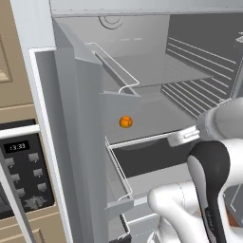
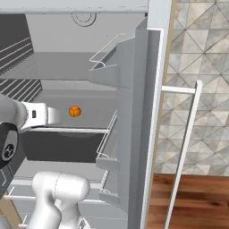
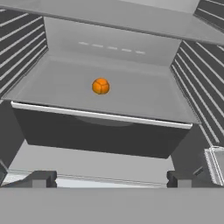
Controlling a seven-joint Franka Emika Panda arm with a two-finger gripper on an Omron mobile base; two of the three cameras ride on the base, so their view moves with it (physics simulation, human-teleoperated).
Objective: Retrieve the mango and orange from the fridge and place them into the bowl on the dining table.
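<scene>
The arm reaches toward the open fridge [image 1: 142, 76], wrist pointing forward and down. The fingers [image 3: 111, 179] stand wide apart with nothing between them, their dark blocky tips at the fridge's front edge. The orange [image 3: 100, 86], a smooth bright ball, sits alone on a flat grey shelf [image 3: 144, 103] ahead of the fingers and slightly left of their midline, well apart from them. Ribbed grey walls flank the shelf.

Black-fronted microwave [image 1: 21, 175] with keypad at left; patterned tile wall [image 2: 201, 49] above wood floor [image 2: 192, 201].
</scene>
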